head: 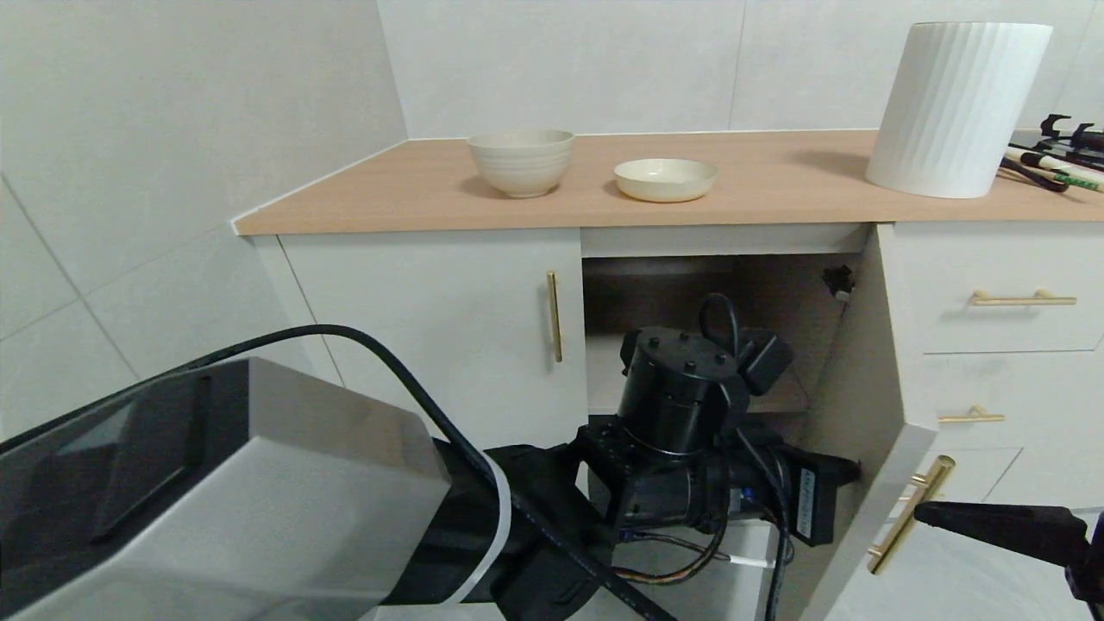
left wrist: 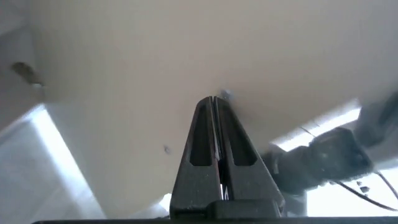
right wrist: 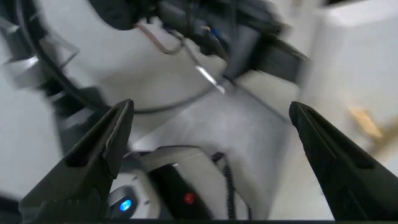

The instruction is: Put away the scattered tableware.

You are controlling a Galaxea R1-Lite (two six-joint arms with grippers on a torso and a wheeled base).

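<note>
The head camera looks forward and down on the surface [head: 776, 185] and open cabinet [head: 716, 302], mid-range. The left wrist camera sights along the left hand [left wrist: 214, 102], with a pale panel [left wrist: 186, 50] close ahead. The right wrist camera looks past the right hand [right wrist: 210, 109] at left-arm cabling [right wrist: 205, 43], shared with the head view.

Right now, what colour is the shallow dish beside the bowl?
The shallow dish is plain cream, with no pattern. The head view shows it best.

White ribbed cylinder [head: 956, 108] upright near the bench [head: 776, 185] right end; pens and markers [head: 1054, 166] just beside it at the right edge.
</note>
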